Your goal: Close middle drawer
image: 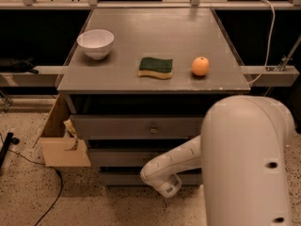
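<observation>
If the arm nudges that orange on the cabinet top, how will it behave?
The orange looks round and sits on the flat cabinet top, so it would probably roll. Its plump, even shape suggests it is firm, not floppy. The gripper is well below that top, not near the orange.

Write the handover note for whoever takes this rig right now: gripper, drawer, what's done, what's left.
Gripper: at the arm's end, low in front of the cabinet, below the middle drawer's front and to the right of its knob.
Middle drawer: its wide grey front stands proud of the fronts beneath, so it looks partly pulled out.
Done: nothing that shows; the drawer is not shut.
Left: raise the gripper to the drawer front, probably near the knob, and push it in flush.
Not part of the job: bowl, sponge and orange on the cabinet top.
</observation>
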Controlling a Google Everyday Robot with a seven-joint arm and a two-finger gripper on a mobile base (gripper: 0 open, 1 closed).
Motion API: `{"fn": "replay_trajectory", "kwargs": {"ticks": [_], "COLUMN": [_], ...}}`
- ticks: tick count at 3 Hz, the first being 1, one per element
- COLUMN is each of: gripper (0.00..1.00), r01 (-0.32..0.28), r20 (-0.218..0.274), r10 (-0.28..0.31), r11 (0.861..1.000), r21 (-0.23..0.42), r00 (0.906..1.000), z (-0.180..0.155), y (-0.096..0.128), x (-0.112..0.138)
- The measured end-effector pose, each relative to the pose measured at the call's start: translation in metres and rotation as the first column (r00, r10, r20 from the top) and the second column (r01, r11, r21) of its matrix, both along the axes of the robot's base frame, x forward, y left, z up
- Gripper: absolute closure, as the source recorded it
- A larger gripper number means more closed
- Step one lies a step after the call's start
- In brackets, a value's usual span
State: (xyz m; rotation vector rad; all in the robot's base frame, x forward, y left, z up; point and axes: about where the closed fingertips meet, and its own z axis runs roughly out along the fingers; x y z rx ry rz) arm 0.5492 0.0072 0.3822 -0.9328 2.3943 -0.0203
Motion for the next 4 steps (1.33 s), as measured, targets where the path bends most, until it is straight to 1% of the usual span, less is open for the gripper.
{"fn": "replay_trajectory", "kwargs": {"ticks": [1, 2, 3, 4], "gripper": [1.0, 0.82, 0.57, 0.35], "r01": [-0.029, -0.048, -0.049, -0.049], "r20": [0.003, 0.038, 0.03, 0.03], "r10": [0.03, 0.038, 0.042, 0.042], "r11": [0.968, 0.95, 0.953, 0.953], "r21": [0.247, 0.308, 0.298, 0.298], "r00": [0.9996, 0.9985, 0.9987, 0.9987], "z": [0.0, 0.012, 0.01, 0.01], "y": [0.038, 0.023, 0.021, 0.021], "x": [0.022, 0.036, 0.031, 0.031]}}
